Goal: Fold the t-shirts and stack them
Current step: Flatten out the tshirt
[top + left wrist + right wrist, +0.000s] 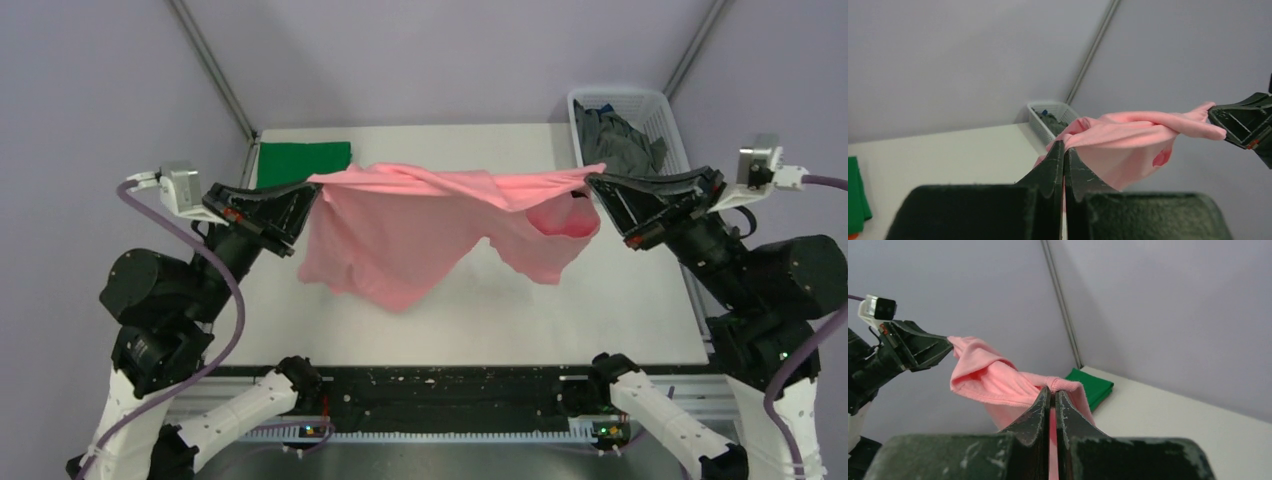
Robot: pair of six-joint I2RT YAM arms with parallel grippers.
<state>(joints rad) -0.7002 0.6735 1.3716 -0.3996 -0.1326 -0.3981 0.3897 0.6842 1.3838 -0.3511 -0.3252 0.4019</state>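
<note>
A light pink t-shirt (pixel 430 235) is being held in the air above the white table (pixel 600 310), stretched between the two arms so that it can be opened out before folding. The left gripper (pixel 312 186) is being pressed together on one end of the upper edge and the right gripper (pixel 592 180) on the other. In both wrist views the fingers are being shown closed tight on pink cloth, with no gap between them. The edge between the two pinches is being pulled into a twisted, rope-like band, while the rest of the shirt is being left to hang in loose folds. Whether its lowest part is touching the table cannot be told from above. An opening, a sleeve or the neck, is being shown just beside the right gripper, which suggests the garment is being gripped unevenly and is not yet hanging flat. A green t-shirt (pixel 303 160), already folded, is being kept at the far left corner of the table, on top of an orange one in the stack, and apart from the hanging cloth. In the white basket (pixel 662 115) at the far right corner, dark grey t-shirts (pixel 618 140) are being kept for their turn. By this reading the task is being carried through its early part: at least two shirts folded, one in hand, more to come. The twist is likely to need working out before the pink shirt is laid down
</note>
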